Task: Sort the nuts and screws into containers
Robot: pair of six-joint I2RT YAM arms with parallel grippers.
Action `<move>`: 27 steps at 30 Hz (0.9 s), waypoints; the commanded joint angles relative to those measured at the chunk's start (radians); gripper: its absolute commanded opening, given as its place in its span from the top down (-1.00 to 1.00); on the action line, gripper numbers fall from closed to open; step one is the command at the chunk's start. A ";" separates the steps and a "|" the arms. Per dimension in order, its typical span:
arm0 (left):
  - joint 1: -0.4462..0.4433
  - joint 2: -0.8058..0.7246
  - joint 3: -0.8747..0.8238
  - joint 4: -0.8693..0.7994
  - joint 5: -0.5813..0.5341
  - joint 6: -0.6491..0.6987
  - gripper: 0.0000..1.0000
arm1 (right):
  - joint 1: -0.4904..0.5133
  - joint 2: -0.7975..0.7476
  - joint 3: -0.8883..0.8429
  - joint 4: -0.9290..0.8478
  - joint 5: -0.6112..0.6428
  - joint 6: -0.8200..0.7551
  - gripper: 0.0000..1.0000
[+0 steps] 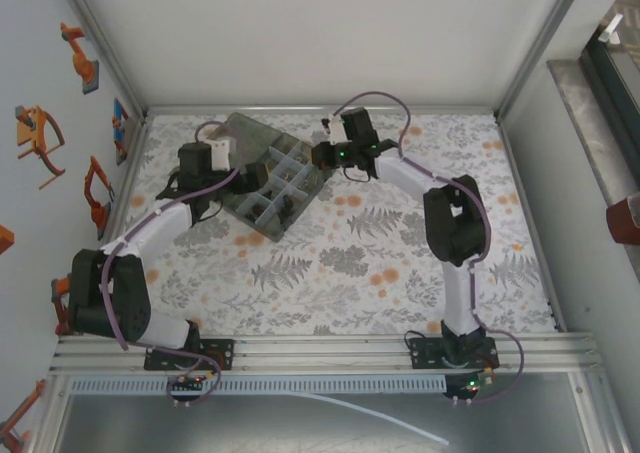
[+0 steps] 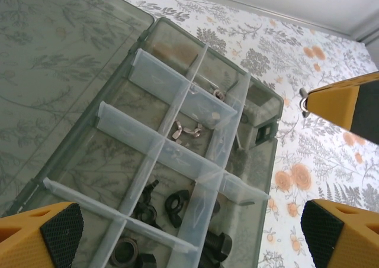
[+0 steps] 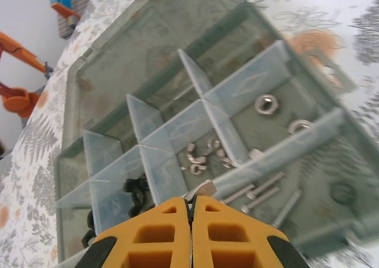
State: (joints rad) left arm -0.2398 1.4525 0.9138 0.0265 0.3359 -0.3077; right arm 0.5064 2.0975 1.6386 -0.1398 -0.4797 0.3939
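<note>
White tabletop (image 1: 330,273) printed with grey ferns and orange flowers spreads across the middle of the top view. The left arm (image 1: 140,243) bends in from the lower left and the right arm (image 1: 450,218) from the lower right. Between their wrists, left of centre in the upper half, lies the translucent grey organiser box (image 1: 262,221), turned at an angle, its flat lid (image 1: 238,133) swung open onto the table toward the upper left. The left gripper (image 2: 192,232) hangs over the box with its fingers (image 2: 59,232) spread wide: one black-padded orange tip sits in each bottom corner of the left wrist view, and between them only the compartments (image 2: 172,111) below. The right gripper (image 1: 318,158) hangs at the box's right-hand corner, its orange fingers (image 3: 166,232) pressed together on a small silvery metal piece (image 3: 201,189) pinched at their very tips; what kind of piece I cannot tell. In the right wrist view, long silver bolts (image 3: 260,194) lie in the narrow compartment at lower right. Silver wing nuts (image 3: 198,158) cluster in the square one at centre, and a silver hex nut (image 3: 266,104) rests in the one up and to the right. In the left wrist view, black nuts (image 2: 169,203) sit in a compartment at bottom centre.
</note>
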 commanded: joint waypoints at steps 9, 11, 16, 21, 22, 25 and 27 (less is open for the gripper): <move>0.075 0.133 -0.001 0.153 0.138 0.018 -0.95 | 0.034 0.212 0.257 0.020 -0.079 -0.005 1.00; 0.076 0.136 -0.003 0.155 0.142 0.026 -0.95 | 0.040 0.235 0.276 0.022 -0.082 0.004 1.00; 0.077 0.124 -0.019 0.155 0.144 0.028 -0.95 | 0.058 0.263 0.290 0.019 -0.077 0.008 1.00; 0.077 0.091 -0.047 0.141 0.141 0.033 -0.95 | 0.067 0.262 0.277 0.024 -0.073 0.013 1.00; 0.078 0.082 -0.053 0.138 0.137 0.035 -0.95 | 0.068 0.259 0.272 0.025 -0.073 0.013 1.00; 0.078 0.066 -0.064 0.127 0.132 0.044 -0.95 | 0.069 0.257 0.267 0.022 -0.072 0.016 1.00; 0.079 0.057 -0.070 0.123 0.130 0.046 -0.95 | 0.070 0.257 0.262 0.019 -0.071 0.016 1.00</move>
State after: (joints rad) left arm -0.1654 1.5463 0.8574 0.1566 0.4538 -0.2920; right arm 0.5739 2.3592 1.8938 -0.1223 -0.5354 0.3958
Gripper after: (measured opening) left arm 0.973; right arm 0.023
